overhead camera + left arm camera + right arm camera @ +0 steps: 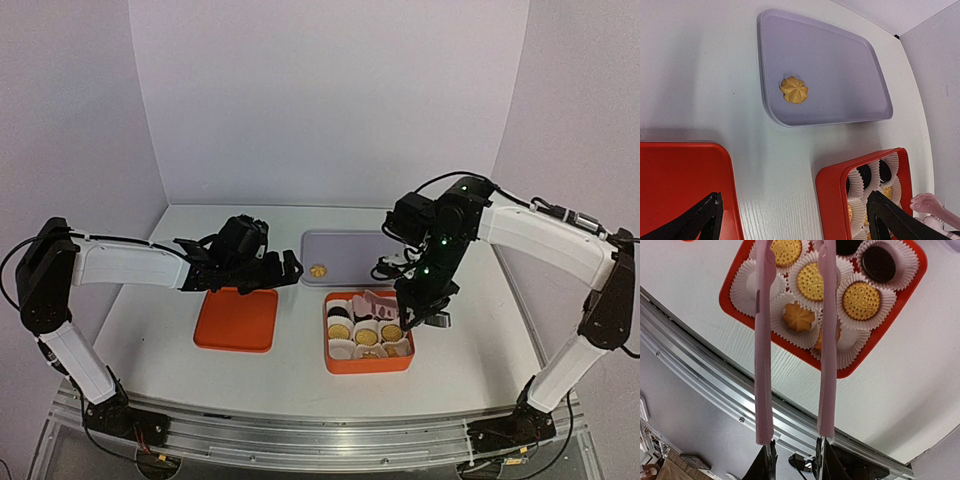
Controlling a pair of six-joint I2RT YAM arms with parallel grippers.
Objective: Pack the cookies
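Observation:
One golden flower cookie [318,269] [794,90] lies on the lavender tray [352,246] [840,65]. The red box [368,364] [737,307] holds white paper cups with golden discs [860,300], a golden flower [798,317] and black cookies [879,262]. My right gripper [420,300] [794,452] is shut on pink tongs [376,303] [764,365], whose arms are spread apart over the box. My left gripper [272,273] [794,200] is open and empty above the table between the red lid and the box.
A red lid [236,320] [680,190] lies flat left of the box. The box also shows in the left wrist view [832,195]. An aluminium rail [730,390] runs along the table's near edge. White walls close the back and sides.

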